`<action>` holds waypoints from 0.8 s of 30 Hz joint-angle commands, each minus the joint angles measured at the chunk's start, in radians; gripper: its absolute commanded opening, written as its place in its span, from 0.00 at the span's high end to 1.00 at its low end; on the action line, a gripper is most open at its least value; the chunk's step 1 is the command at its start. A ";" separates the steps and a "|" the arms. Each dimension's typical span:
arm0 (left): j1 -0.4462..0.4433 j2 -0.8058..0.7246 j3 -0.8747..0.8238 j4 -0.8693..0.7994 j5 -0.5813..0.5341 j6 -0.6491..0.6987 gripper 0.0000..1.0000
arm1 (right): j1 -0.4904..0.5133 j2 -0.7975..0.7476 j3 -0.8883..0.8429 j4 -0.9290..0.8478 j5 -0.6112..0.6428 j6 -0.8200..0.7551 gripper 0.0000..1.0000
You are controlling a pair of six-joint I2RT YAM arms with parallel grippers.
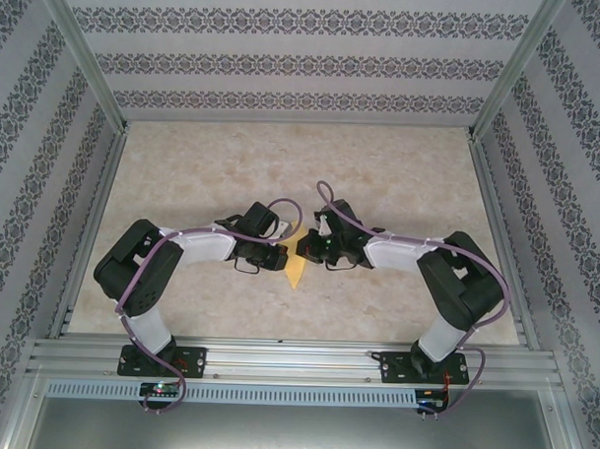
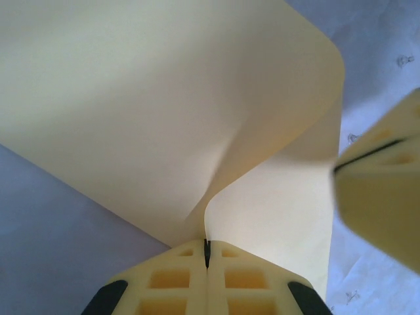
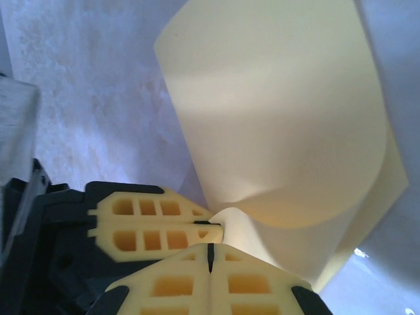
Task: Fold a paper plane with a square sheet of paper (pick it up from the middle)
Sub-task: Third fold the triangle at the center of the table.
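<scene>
Quick status from my end of the remote rig. The square sheet of paper (image 2: 164, 98) is at the middle of the worktop (image 1: 400, 179), pinched by the left arm. The left jaws are clenched on its near edge, and the right jaws are shut but empty, moving above it. In the right wrist view the two sets of pads look nearly in contact. From both wrist cams the sheet bows away from the jaws in a big soft loop, two layers with no sharp crease that I can see. From overhead I just get a little yellow paper showing above, between and below the jaws, so I can't tell whether the rest is resting on the worktop or hanging free.

What worries me:
- Only the left jaws have a grip, so any sideways pull from the left arm (image 1: 206, 246) could rip thin paper, or drag it out of that pinch.
- If I press that loop flat while the edges aren't lined up, the centre crease lands crooked and the plane is junk.
- The pads could knock into each other if I reposition carelessly.
</scene>
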 commanded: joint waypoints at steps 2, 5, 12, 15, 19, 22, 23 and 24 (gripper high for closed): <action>-0.007 0.064 -0.010 -0.043 0.001 0.026 1.00 | -0.010 0.067 -0.004 0.052 -0.017 -0.028 0.98; -0.007 0.065 -0.009 -0.046 -0.001 0.026 1.00 | -0.021 0.094 -0.032 0.050 0.016 -0.039 0.98; -0.006 0.069 -0.005 -0.054 -0.011 0.026 1.00 | -0.035 0.090 -0.027 0.086 -0.048 -0.039 0.96; -0.006 0.071 -0.003 -0.055 -0.016 0.026 1.00 | -0.050 0.036 -0.014 0.077 -0.070 -0.057 0.95; -0.006 0.067 -0.006 -0.057 -0.025 0.024 1.00 | -0.086 -0.003 -0.016 0.063 -0.079 -0.085 0.94; -0.007 0.061 -0.008 -0.054 -0.026 0.024 1.00 | -0.122 0.002 -0.005 0.038 -0.081 -0.105 0.93; -0.006 0.062 -0.009 -0.055 -0.026 0.023 1.00 | -0.132 0.008 0.010 0.021 -0.082 -0.116 0.92; -0.007 0.062 -0.007 -0.057 -0.025 0.024 1.00 | -0.138 0.016 0.035 -0.013 -0.078 -0.137 0.92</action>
